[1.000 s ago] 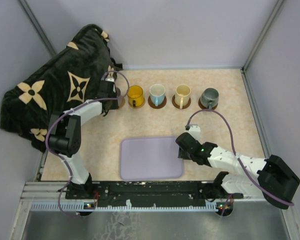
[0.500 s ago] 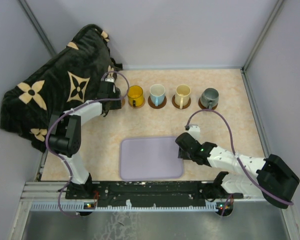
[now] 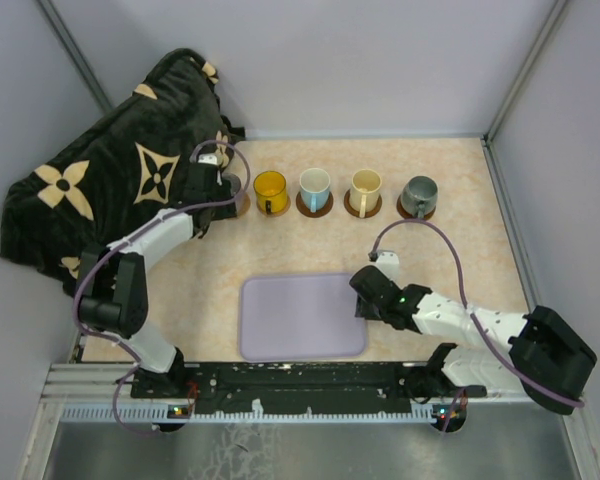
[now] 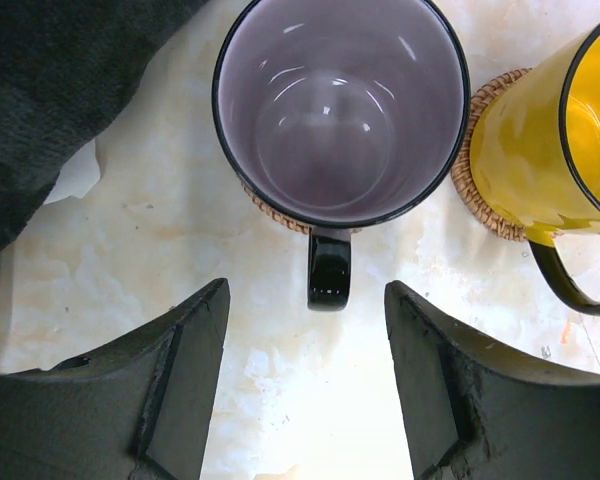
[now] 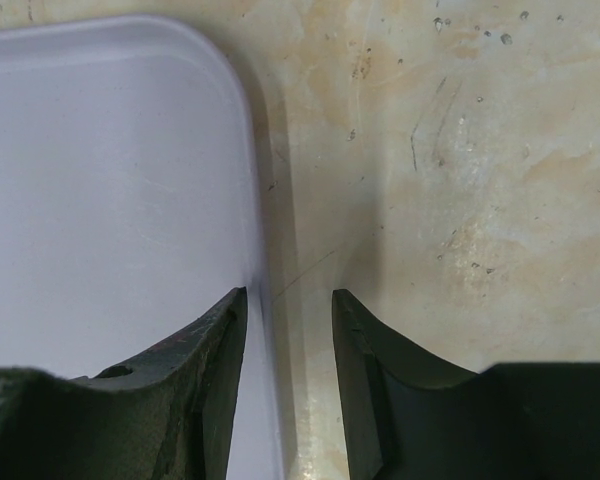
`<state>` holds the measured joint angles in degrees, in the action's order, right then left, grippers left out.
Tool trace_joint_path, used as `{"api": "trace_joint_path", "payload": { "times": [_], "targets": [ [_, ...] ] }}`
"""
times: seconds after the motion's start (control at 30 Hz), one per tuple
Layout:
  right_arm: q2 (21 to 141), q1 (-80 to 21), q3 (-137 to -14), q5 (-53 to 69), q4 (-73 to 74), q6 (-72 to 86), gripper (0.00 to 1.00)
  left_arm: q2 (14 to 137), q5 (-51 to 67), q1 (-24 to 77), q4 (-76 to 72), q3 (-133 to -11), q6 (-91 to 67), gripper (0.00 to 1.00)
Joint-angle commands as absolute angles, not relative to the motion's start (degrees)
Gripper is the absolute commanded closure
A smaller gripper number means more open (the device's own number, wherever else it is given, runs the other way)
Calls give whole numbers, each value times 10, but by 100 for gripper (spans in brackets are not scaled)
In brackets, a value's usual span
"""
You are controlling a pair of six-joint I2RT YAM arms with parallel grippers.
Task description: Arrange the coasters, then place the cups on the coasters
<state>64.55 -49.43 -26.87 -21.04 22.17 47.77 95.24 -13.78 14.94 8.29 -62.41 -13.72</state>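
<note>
Five cups stand in a row along the far side, each on a woven coaster. The translucent purple cup (image 4: 340, 100) sits on its coaster (image 4: 275, 213) with its black handle (image 4: 329, 270) pointing at my left gripper (image 4: 306, 290), which is open with the handle's tip just between the fingertips, untouched. The yellow cup (image 3: 270, 188) on its coaster (image 4: 477, 175), the white cup with a blue handle (image 3: 315, 186), the cream cup (image 3: 365, 185) and the dark grey cup (image 3: 418, 193) follow to the right. My right gripper (image 5: 288, 296) is open, straddling the lavender tray's right rim (image 5: 263, 200).
A black blanket with tan flower shapes (image 3: 110, 180) is heaped at the far left, its edge close beside the purple cup (image 4: 50, 90). The lavender tray (image 3: 300, 320) lies near the front middle. Grey walls close in the table on three sides.
My left gripper has opened and let go of the purple cup's handle, then drawn back a little. The right arm has stayed put.
</note>
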Motion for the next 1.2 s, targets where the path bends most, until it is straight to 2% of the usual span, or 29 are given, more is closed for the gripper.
{"api": "trace_joint_path", "payload": {
  "times": [0.0, 0.07, 0.17, 0.27, 0.7, 1.17],
  "targets": [
    [643, -490, -257, -205, 212, 491, 60, 920, -148, 145, 99, -606, -145, 30],
    [641, -491, -252, -200, 221, 496, 65, 904, -149, 145, 106, -598, -150, 30],
    [637, -493, -249, -194, 239, 502, 80, 874, -145, 145, 109, -581, -157, 30],
    [624, -498, -243, -191, 251, 504, 83, 842, -148, 145, 111, -563, -160, 30],
    [577, -526, -245, -199, 291, 515, 69, 741, -190, 145, 148, -558, -160, 30],
    [519, -542, -366, -287, 371, 493, 63, 668, -160, 145, 197, -553, -159, 28]
  ]
}}
